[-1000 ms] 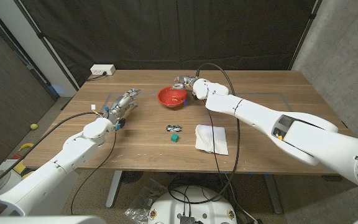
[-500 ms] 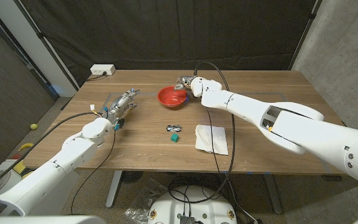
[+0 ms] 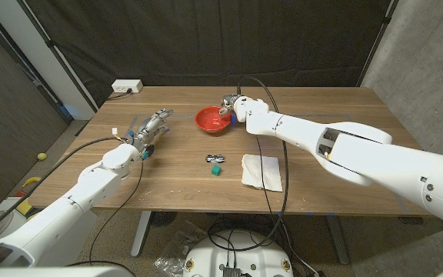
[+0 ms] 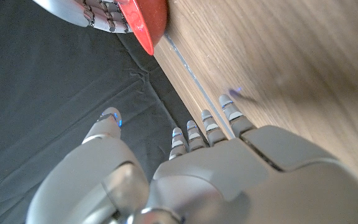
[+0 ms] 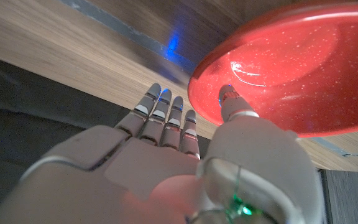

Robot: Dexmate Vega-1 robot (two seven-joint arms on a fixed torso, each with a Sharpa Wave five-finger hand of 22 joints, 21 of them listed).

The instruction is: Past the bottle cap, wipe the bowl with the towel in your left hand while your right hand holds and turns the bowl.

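Note:
The red bowl [image 3: 210,119] stands at the table's far middle. My right hand [image 3: 230,106] is at its right rim. Its thumb [image 5: 230,99] lies inside the bowl [image 5: 291,68], and its fingers [image 5: 163,113] reach along the outer wall, so the rim is between them. The left wrist view shows those fingers [image 4: 101,12] against the bowl [image 4: 145,22]. My left hand [image 3: 151,129] hovers over the table's left part, fingers [image 4: 207,127] apart and holding nothing. The white towel [image 3: 262,171] lies crumpled near the front edge. A small green bottle cap [image 3: 216,172] sits to its left.
A small black-and-white object [image 3: 215,158] lies just behind the cap. A white power strip [image 3: 127,87] sits at the far left corner. Cables run over the table behind the right arm and along the left arm. Tape lines mark the tabletop.
My right arm has swung in from the right, and its hand has shifted slightly left onto the bowl's rim. The left hand, towel and cap have stayed put.

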